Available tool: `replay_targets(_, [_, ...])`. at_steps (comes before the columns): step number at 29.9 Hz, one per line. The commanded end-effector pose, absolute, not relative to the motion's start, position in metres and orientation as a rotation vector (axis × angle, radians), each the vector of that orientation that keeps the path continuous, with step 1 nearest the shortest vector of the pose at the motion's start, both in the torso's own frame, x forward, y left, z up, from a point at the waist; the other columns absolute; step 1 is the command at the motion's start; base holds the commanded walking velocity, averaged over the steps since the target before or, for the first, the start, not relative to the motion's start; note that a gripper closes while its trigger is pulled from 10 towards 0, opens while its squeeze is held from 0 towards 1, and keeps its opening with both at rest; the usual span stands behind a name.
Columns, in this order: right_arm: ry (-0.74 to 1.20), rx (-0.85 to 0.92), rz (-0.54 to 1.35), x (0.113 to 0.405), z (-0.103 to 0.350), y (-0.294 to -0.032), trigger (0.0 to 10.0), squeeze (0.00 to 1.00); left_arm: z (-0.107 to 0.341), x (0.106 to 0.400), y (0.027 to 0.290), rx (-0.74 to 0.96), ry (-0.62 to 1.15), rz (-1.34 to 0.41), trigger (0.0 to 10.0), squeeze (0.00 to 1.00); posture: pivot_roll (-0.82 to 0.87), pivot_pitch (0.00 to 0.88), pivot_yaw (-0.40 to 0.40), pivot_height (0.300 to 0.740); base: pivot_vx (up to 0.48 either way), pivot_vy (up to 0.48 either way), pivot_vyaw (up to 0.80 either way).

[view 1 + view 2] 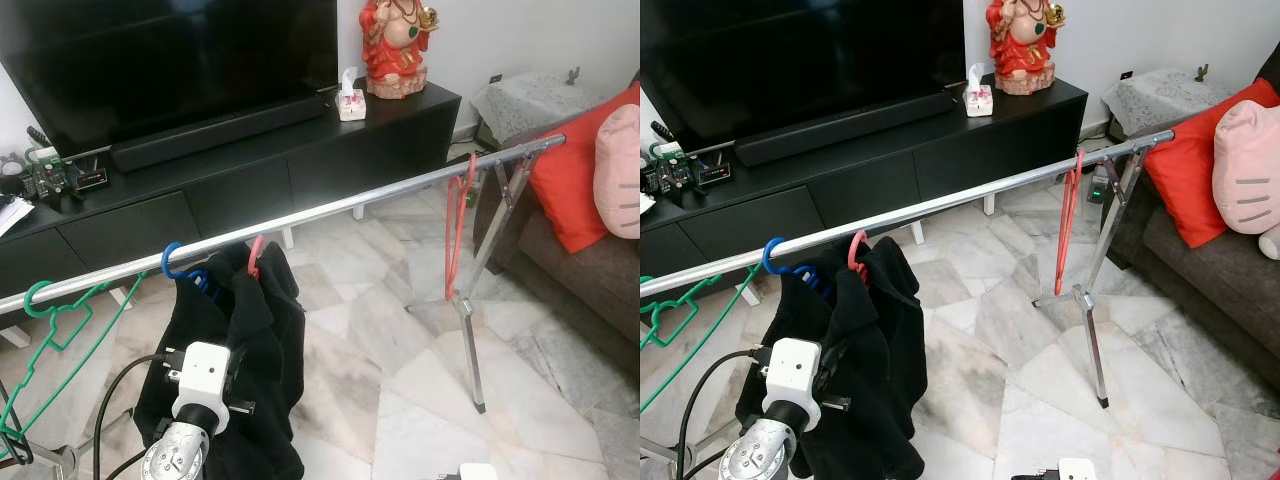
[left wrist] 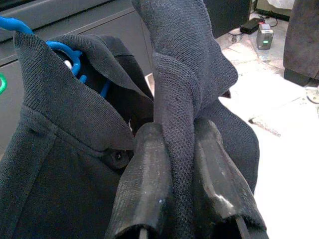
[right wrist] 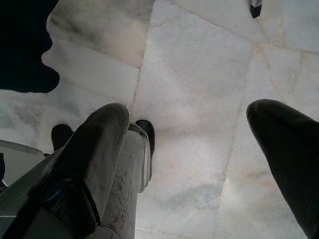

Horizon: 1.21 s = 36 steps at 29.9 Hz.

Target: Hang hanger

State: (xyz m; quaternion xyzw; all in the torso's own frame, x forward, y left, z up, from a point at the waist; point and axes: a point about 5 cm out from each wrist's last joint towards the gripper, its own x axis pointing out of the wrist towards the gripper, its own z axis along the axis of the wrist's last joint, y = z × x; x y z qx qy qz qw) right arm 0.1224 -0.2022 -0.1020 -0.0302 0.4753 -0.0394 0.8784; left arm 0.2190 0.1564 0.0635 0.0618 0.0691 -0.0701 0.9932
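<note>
From the left eye view, a chrome clothes rail runs on a slant from the robot's near left up to the far right, and a pink hanger has its hook just below it, with its body hanging straight down, buried inside a black garment so that little more than the hook shows. A blue hanger hooks on just to its left, a green hanger hangs further left, and a bare red hanger dangles near the rail's far end by a red cushion on the sofa. The left arm rises from below with its wrist camera housing facing up, reaching into the garment; its fingers are hidden behind that housing. The right eye view gives the same layout before a black TV cabinet. In the left wrist view, the left gripper is clamped on a fold of the dark knit fabric, pinched between both fingers, with the blue hook beside the collar. In the right wrist view, the right gripper hangs spread wide over the marble floor, grasping nothing.
</note>
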Motion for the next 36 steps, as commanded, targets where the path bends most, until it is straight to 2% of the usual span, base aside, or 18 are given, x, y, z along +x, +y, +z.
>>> replay_targets(1, [1.034,-0.040,-0.073,0.1110,-0.1068,-0.1957,10.0,0.00,0.0759,0.2229,0.1582,0.130,0.084,-0.136,10.0,0.00,-0.14,0.000,0.087,0.740,0.000,0.000,0.00])
replay_targets(9, [1.035,-0.045,-0.068,0.1108,-0.1068,-0.1959,10.0,0.00,0.0759,0.2228,0.1568,0.126,0.084,-0.140,10.0,0.00,-0.14,0.000,0.087,0.740,0.000,0.000,0.00])
replay_targets(36, [1.046,-0.062,-0.046,0.1100,-0.1073,-0.1956,10.0,0.00,0.0743,0.2216,0.1543,0.119,0.094,-0.142,10.0,0.00,-0.14,0.000,0.087,0.740,-0.257,0.000,0.00])
